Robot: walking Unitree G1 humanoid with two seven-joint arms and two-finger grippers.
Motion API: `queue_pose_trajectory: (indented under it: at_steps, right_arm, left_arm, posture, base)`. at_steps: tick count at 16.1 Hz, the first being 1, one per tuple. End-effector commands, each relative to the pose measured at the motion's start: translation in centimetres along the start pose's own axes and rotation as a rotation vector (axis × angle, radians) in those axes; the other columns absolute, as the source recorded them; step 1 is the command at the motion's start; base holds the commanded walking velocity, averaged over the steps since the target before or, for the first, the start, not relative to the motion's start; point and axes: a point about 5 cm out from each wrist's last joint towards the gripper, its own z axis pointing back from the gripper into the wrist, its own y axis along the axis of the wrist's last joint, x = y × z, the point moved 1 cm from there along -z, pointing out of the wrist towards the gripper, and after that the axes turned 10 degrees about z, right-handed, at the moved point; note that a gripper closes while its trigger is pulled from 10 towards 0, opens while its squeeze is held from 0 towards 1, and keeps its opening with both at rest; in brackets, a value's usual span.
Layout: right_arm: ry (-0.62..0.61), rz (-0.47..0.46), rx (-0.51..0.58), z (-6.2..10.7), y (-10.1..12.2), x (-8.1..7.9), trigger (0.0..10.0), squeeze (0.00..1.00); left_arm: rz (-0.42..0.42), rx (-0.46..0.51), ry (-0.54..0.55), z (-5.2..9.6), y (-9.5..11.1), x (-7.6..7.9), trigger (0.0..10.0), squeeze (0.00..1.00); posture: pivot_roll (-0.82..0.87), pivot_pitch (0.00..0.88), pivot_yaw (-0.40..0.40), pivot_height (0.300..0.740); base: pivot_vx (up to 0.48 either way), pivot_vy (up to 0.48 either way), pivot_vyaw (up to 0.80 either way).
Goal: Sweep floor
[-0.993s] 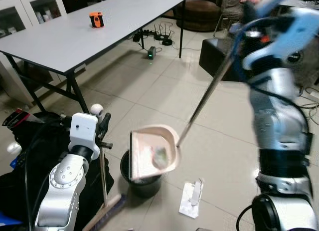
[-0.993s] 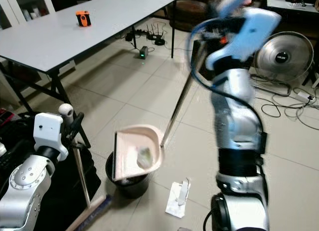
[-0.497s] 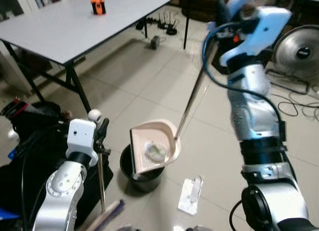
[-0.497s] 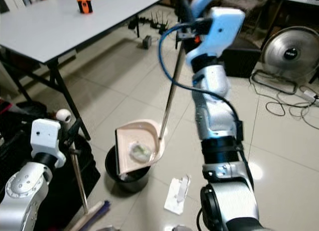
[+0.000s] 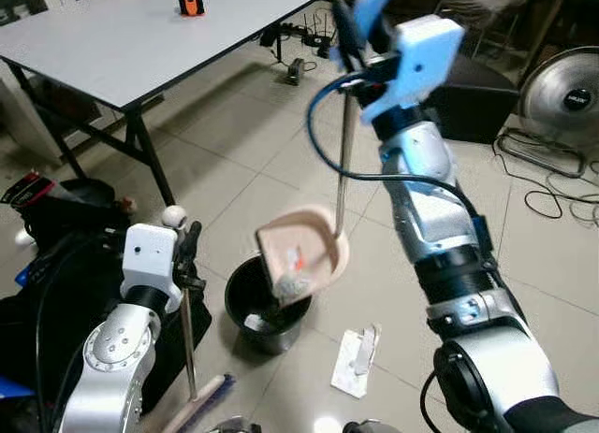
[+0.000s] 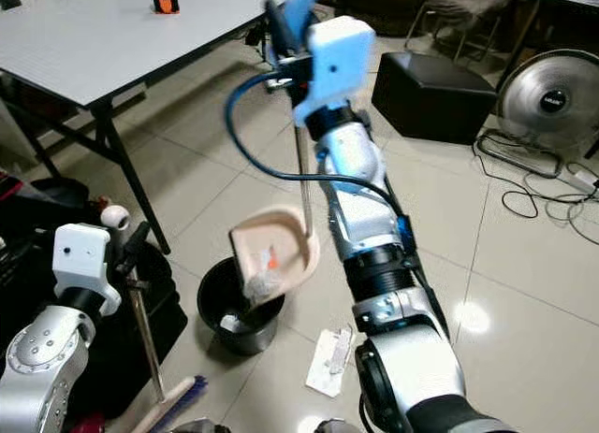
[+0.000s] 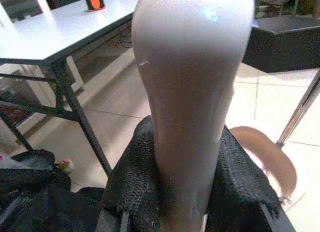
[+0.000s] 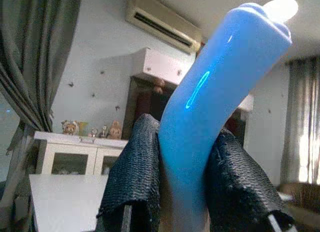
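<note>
While the pink dustpan (image 5: 304, 255) is tilted over the round black bin (image 5: 259, 307), its blue handle (image 8: 220, 91) is clamped between the fingers (image 8: 135, 177) of the right gripper (image 6: 285, 40). The left gripper (image 7: 185, 192) is closed on the smooth cream broom handle (image 7: 192, 91); the broom (image 5: 201, 403) is held upright, with its bristles on the glossy tiled floor (image 5: 271, 162). Crumpled scraps (image 5: 295, 281) are seen at the dustpan's lower edge. A flat white packet (image 5: 354, 363) lies beside the bin.
</note>
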Motion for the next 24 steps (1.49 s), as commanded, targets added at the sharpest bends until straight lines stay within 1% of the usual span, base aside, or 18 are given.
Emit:
queue_pose_trajectory:
  at_steps: [1, 3, 6, 8, 10, 13, 14, 15, 16, 17, 18, 19, 20, 21, 22, 23, 24]
  right_arm:
    - [0.000, 0.033, 0.101, -1.0, 1.7, -0.5, 10.0, 0.00]
    - [0.024, 0.033, 0.130, -1.0, 1.9, -1.7, 10.0, 0.00]
    - [0.099, 0.041, 0.151, -0.7, 2.0, -3.8, 10.0, 0.00]
    - [0.109, 0.060, 0.160, -0.9, 2.0, -4.3, 10.0, 0.00]
    - [0.143, 0.111, 0.179, -1.1, 2.1, -5.2, 10.0, 0.00]
    - [0.152, 0.115, 0.188, -0.6, 1.8, -5.9, 10.0, 0.00]
    - [0.161, 0.129, 0.191, -0.4, 1.7, -6.1, 10.0, 0.00]
    - [0.154, 0.162, 0.196, -0.4, 1.7, -5.9, 10.0, 0.00]
    - [0.130, 0.195, 0.194, -0.4, 1.7, -5.1, 10.0, 0.00]
    - [0.076, 0.234, 0.178, -0.5, 1.7, -3.4, 10.0, 0.00]
    - [0.015, 0.269, 0.143, -0.3, 1.7, -1.3, 10.0, 0.00]
    - [-0.011, 0.294, 0.130, 0.0, 1.7, -0.1, 10.0, 0.00]
    - [-0.050, 0.342, 0.093, 0.8, 1.8, 2.1, 10.0, 0.00]
    - [-0.083, 0.397, 0.037, 2.0, 1.6, 4.2, 10.0, 0.00]
    - [-0.099, 0.451, -0.020, 3.2, 1.4, 5.7, 10.0, 0.00]
    - [-0.104, 0.473, -0.041, 3.6, 1.3, 6.2, 10.0, 0.00]
    - [-0.147, 0.517, -0.127, 5.5, 0.3, 7.5, 10.0, 0.00]
  left_arm:
    - [-0.018, 0.024, 0.010, -0.1, 0.7, -0.2, 10.0, 0.00]
    - [-0.023, 0.021, 0.002, -0.1, 0.7, -0.1, 10.0, 0.00]
    - [-0.022, 0.018, 0.010, -0.1, 0.4, -0.2, 10.0, 0.00]
    - [-0.017, 0.026, 0.015, -0.3, 0.6, -0.1, 10.0, 0.00]
    - [-0.020, 0.031, 0.011, -0.5, 0.7, 0.0, 10.0, 0.00]
    - [-0.023, 0.032, 0.017, -0.4, 0.7, -0.3, 10.0, 0.00]
    - [-0.025, 0.029, 0.020, -0.4, 0.6, -0.3, 10.0, 0.00]
    - [-0.014, 0.020, 0.016, -0.5, 0.5, -0.2, 10.0, 0.00]
    - [-0.012, 0.008, 0.000, -0.6, 0.4, 0.1, 10.0, 0.00]
    - [-0.001, -0.008, -0.025, -0.9, 0.2, 0.6, 10.0, 0.00]
    - [0.013, -0.016, -0.041, -1.2, 0.0, 1.0, 10.0, 0.00]
    - [0.013, -0.018, -0.054, -1.4, -0.1, 1.3, 10.0, 0.00]
    - [0.014, -0.018, -0.076, -1.7, -0.2, 1.8, 10.0, 0.00]
    - [0.019, -0.016, -0.091, -2.0, -0.2, 2.2, 10.0, 0.00]
    - [0.015, -0.015, -0.101, -2.2, -0.1, 2.4, 10.0, 0.00]
    - [0.011, -0.013, -0.104, -2.3, -0.1, 2.5, 10.0, 0.00]
    - [0.015, -0.012, -0.111, -2.4, 0.0, 2.7, 10.0, 0.00]
  posture:
    - [0.00, 0.075, 0.014, 0.740]
    - [-0.01, 0.073, 0.014, 0.740]
    - [-0.01, 0.056, 0.010, 0.740]
    - [0.00, 0.051, 0.010, 0.740]
    - [0.00, 0.050, 0.011, 0.740]
    - [0.00, 0.048, 0.012, 0.740]
    - [0.00, 0.046, 0.014, 0.740]
    - [0.00, 0.040, 0.015, 0.740]
    - [0.00, 0.040, 0.014, 0.740]
    - [-0.01, 0.033, 0.016, 0.740]
    - [-0.03, 0.030, 0.019, 0.740]
    - [-0.04, 0.029, 0.023, 0.740]
    - [-0.05, 0.028, 0.029, 0.740]
    - [-0.06, 0.026, 0.025, 0.740]
    - [-0.06, 0.026, 0.022, 0.740]
    - [-0.06, 0.026, 0.022, 0.740]
    - [-0.07, 0.024, 0.017, 0.740]
  base:
    - [0.000, 0.000, 0.00]
    - [0.000, 0.000, 0.00]
    - [0.000, 0.000, 0.00]
    - [0.000, 0.000, 0.00]
    - [0.000, 0.000, 0.00]
    - [0.000, 0.000, 0.00]
    - [0.000, 0.000, 0.00]
    - [0.000, 0.000, 0.00]
    - [0.000, 0.000, 0.00]
    - [0.000, 0.000, 0.00]
    - [0.000, 0.000, 0.00]
    - [0.000, 0.000, 0.00]
    - [0.000, 0.000, 0.00]
    - [0.000, 0.000, 0.00]
    - [0.000, 0.000, 0.00]
    - [0.000, 0.000, 0.00]
    - [0.000, 0.000, 0.00]
